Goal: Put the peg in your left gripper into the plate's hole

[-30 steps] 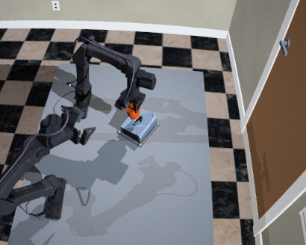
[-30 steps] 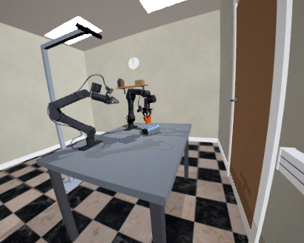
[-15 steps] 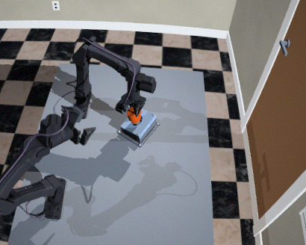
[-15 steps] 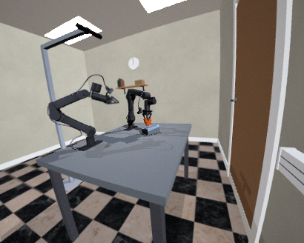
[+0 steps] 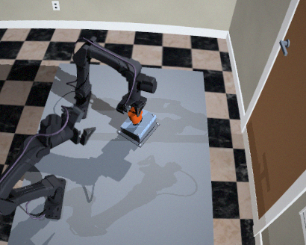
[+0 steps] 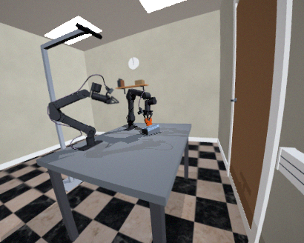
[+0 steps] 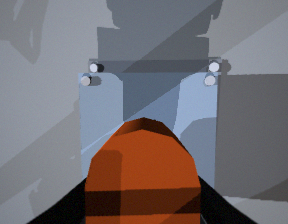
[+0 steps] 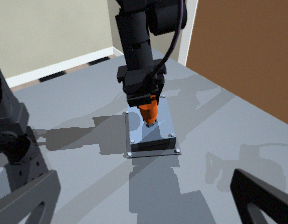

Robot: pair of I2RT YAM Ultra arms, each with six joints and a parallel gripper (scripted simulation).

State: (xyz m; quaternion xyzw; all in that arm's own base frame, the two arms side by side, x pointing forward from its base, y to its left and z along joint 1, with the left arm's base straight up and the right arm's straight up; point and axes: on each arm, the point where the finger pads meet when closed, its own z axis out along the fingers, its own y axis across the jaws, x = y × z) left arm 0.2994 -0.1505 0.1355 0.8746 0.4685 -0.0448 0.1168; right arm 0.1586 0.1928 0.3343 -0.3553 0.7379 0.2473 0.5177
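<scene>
- Plate (image 5: 150, 121) (image 6: 153, 127) (image 7: 97, 120) (image 8: 166, 131): inside tabletop (image 5: 188, 160) (image 6: 139, 167) (image 7: 35, 100) (image 8: 95, 175) edges, room around.
- Left end effector (image 5: 136, 111) (image 6: 148, 118) (image 7: 143, 200) (image 8: 149, 101): part-open, gripping peg (image 5: 135, 116) (image 6: 148, 121) (image 7: 143, 167) (image 8: 150, 112); hole hidden.
- Right end effector (image 5: 83, 136) (image 6: 117, 101) (image 8: 145, 190): wide open, empty.

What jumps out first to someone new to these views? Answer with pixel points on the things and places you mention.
The orange peg (image 5: 135, 116) (image 6: 148, 121) (image 7: 143, 170) (image 8: 150, 111), gripped by the left gripper (image 5: 133, 106) (image 6: 148, 116) (image 8: 148, 105) over the pale blue plate (image 5: 147, 123) (image 6: 151, 129) (image 7: 100, 105) (image 8: 166, 124). Next, the black-and-tan checkered floor (image 5: 147, 53) (image 6: 207, 171) around the grey table (image 5: 177, 164) (image 6: 139, 168) (image 7: 35, 115) (image 8: 80, 175), and the brown door (image 5: 289, 112) (image 6: 251, 111) (image 8: 245, 50) beyond it.

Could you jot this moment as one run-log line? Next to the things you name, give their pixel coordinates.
left gripper (image 5: 131, 108) (image 6: 148, 115) (image 8: 145, 100): gripping orange peg (image 5: 135, 116) (image 6: 148, 121) (image 7: 143, 170) (image 8: 151, 113) | peg: over plate (image 5: 147, 125) (image 6: 153, 128) (image 7: 100, 107) (image 8: 165, 120) | right gripper (image 5: 82, 137) (image 6: 116, 101): open
</scene>
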